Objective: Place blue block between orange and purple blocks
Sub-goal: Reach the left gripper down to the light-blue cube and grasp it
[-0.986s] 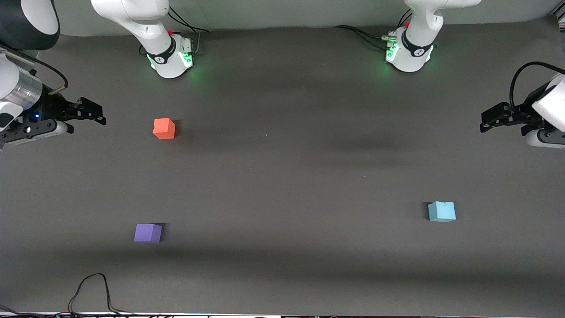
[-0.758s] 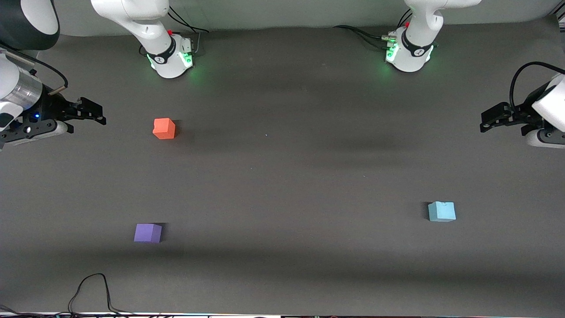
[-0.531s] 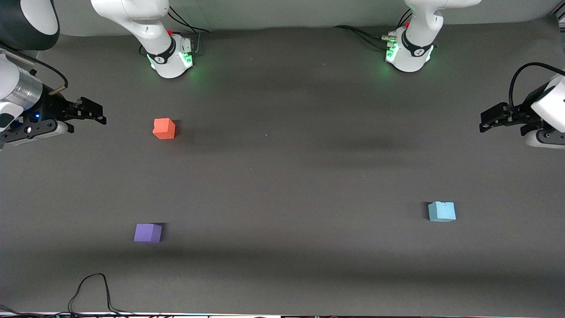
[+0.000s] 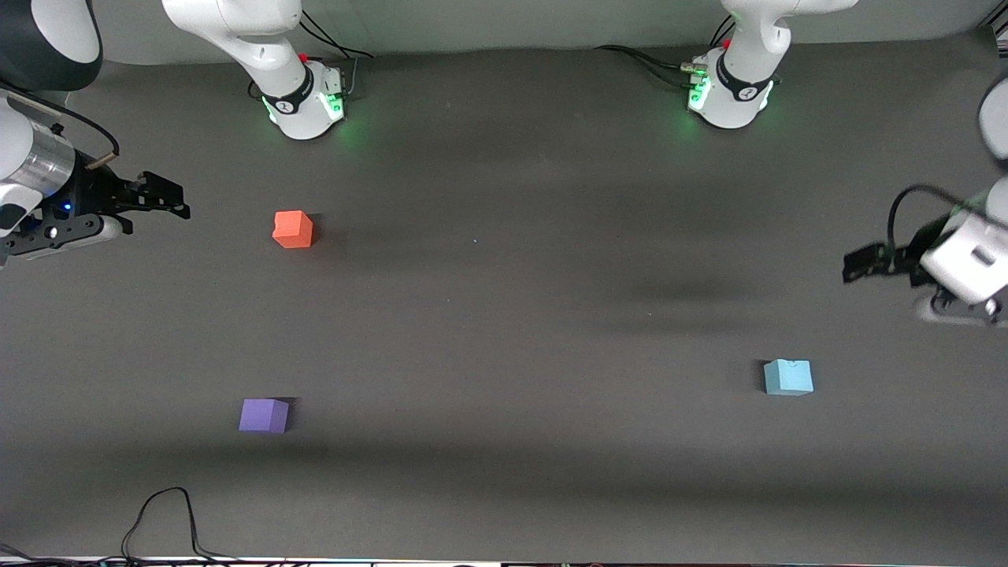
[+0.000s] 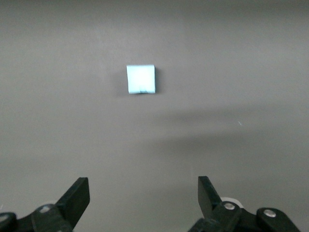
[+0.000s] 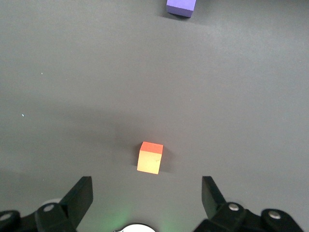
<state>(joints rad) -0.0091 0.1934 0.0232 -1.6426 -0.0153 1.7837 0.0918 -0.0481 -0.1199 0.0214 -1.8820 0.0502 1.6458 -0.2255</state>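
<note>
No container is being shown here; three cubes are being left bare on the dark grey table (image 4: 504,331). The blue block (image 4: 787,377) is being seen resting flat toward the left arm's end of the table, nearer to the front camera than the orange block (image 4: 293,229), with a small notch showing on one top edge. The orange block is being seen toward the right arm's end, close to the right arm's base, and the purple block (image 4: 264,415) is being seen at that same end, well nearer to the front camera. The gap between orange and purple is being left unfilled, and the blue block is well apart from both.

The left gripper (image 4: 862,264) is being held in the air over bare table at the left arm's end, apart from the blue block, its fingers being kept spread wide with nothing between them. The right gripper (image 4: 161,198) is being held over the table edge at the right arm's end, fingers likewise spread wide and holding nothing.

The surface is being shown as a matte grey mat with soft shadow bands. Green lights are being cast at both arm bases, and a black cable (image 4: 169,520) is being seen looping near the front edge.
</note>
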